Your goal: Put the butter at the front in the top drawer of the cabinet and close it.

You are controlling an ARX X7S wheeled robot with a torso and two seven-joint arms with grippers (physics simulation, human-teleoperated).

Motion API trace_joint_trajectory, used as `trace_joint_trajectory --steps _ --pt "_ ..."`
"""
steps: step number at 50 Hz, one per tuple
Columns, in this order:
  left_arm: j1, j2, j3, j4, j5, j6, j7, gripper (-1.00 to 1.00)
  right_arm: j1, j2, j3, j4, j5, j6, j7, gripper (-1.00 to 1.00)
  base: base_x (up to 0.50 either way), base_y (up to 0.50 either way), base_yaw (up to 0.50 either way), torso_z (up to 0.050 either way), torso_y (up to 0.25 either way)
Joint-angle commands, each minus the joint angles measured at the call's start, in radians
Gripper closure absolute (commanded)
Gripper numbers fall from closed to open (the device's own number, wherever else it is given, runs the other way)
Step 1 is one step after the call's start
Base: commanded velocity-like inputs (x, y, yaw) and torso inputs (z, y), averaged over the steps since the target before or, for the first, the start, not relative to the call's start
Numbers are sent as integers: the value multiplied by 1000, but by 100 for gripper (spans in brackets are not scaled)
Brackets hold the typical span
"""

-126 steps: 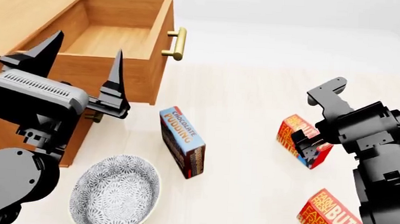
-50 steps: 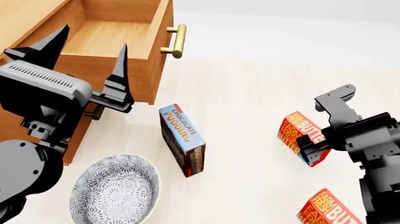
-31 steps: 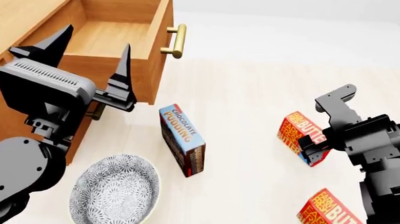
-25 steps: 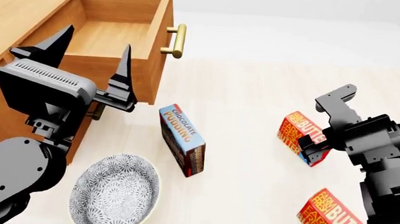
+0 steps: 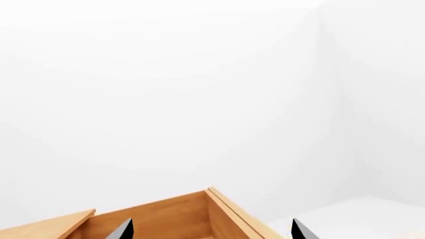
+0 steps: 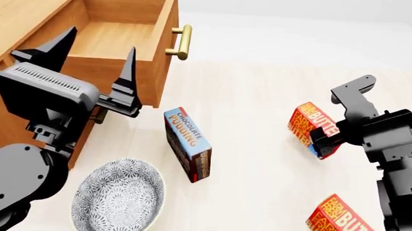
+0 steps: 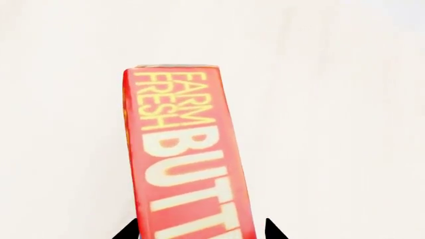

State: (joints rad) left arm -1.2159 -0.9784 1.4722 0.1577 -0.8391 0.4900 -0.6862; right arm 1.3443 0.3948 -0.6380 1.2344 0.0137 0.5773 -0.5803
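Observation:
One butter box (image 6: pixel 308 127), red-orange with yellow lettering, sits between the fingers of my right gripper (image 6: pixel 332 127), which is shut on it. The right wrist view shows this box (image 7: pixel 186 159) running lengthwise out from the right gripper (image 7: pixel 199 231), a fingertip on each side. A second identical butter box (image 6: pixel 345 226) lies nearer me at the lower right. The cabinet (image 6: pixel 14 10) stands at the left, its top drawer (image 6: pixel 163 55) pulled out and holding nothing. My left gripper (image 6: pixel 100 42) hovers open beside the drawer, shown open (image 5: pixel 211 231) in the left wrist view too.
A blue-and-brown chocolate pudding box (image 6: pixel 188 143) stands on edge in the middle of the floor. A patterned grey bowl (image 6: pixel 117 198) sits in front of the cabinet. The drawer's brass handle (image 6: pixel 184 42) sticks out toward the right.
My right gripper and the butter box in it have moved together, up in the view and away from me. The left arm has barely moved.

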Motion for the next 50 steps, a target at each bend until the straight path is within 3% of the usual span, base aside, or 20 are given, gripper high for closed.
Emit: trace_joint_trajectory --steps 1,12,38,43,50 --pt "1 -18 -5 27 9 -2 -7 -100 22 63 51 -338 -42 164 -7 100 0 0 0 0 0" --pt "11 -60 -8 91 39 3 -40 -100 62 104 45 -589 -67 327 -8 100 0 0 0 0 0" --pt "39 -114 -7 182 97 -7 -98 -100 28 110 71 -879 -95 345 76 100 0 0 0 0 0" --pt "37 -114 11 206 150 -68 -112 -100 23 126 49 -939 -142 334 124 100 0 0 0 0 4" --pt "39 -79 89 315 318 -294 -159 -100 21 166 3 -1072 -245 322 211 100 0 0 0 0 0"
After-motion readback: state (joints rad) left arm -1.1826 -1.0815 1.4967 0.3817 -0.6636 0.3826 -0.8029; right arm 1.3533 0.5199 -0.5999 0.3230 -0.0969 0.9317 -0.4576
